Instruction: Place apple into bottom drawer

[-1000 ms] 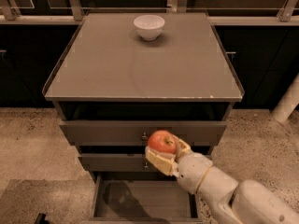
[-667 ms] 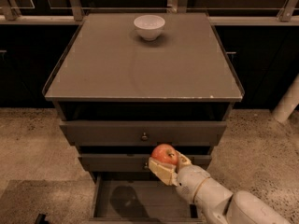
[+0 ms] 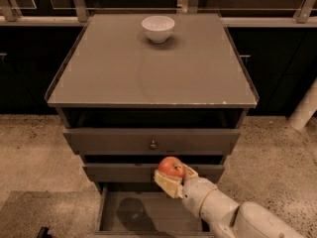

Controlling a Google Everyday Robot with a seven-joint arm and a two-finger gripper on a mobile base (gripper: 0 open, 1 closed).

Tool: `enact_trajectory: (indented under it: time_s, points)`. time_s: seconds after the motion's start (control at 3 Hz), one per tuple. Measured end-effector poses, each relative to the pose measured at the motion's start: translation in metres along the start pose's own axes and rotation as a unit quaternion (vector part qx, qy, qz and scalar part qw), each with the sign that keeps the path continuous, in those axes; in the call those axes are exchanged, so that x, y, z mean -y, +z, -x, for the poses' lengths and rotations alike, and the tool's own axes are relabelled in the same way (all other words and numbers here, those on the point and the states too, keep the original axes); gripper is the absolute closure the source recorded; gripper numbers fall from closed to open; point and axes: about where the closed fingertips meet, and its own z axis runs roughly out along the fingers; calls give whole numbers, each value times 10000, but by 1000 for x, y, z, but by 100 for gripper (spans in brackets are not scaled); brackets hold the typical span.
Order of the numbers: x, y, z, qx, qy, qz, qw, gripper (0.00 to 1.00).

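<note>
I see the apple (image 3: 171, 166) clamped between the tan fingers (image 3: 165, 182) of the gripper (image 3: 174, 175). It is held above the back part of the open bottom drawer (image 3: 130, 213), right in front of the middle drawer's face (image 3: 116, 173). The arm (image 3: 225, 213) comes in over the bottom drawer's right front corner and covers that side of its floor. Higher above the bottom drawer are the top drawer (image 3: 109, 141) with its knob (image 3: 153, 144) and, on the cabinet top (image 3: 148, 73), a white bowl (image 3: 158, 28) near the rear edge.

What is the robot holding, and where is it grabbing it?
The gripper holds the apple by its lower sides, above the open bottom drawer.
</note>
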Motion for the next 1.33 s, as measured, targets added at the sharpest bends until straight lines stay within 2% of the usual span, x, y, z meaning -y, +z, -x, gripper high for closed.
enact_trajectory:
  time_s: [0.33,0.67,1.0,1.33]
  points:
    - [5,32,-66,-529,787,286,9951,100]
    - [31,59,-159,-1285,1591,207,9786,100]
    - [55,72,-224,-1608,2217,-56,9618,100]
    - [83,84,-271,-1717,2758,-375,9450,100]
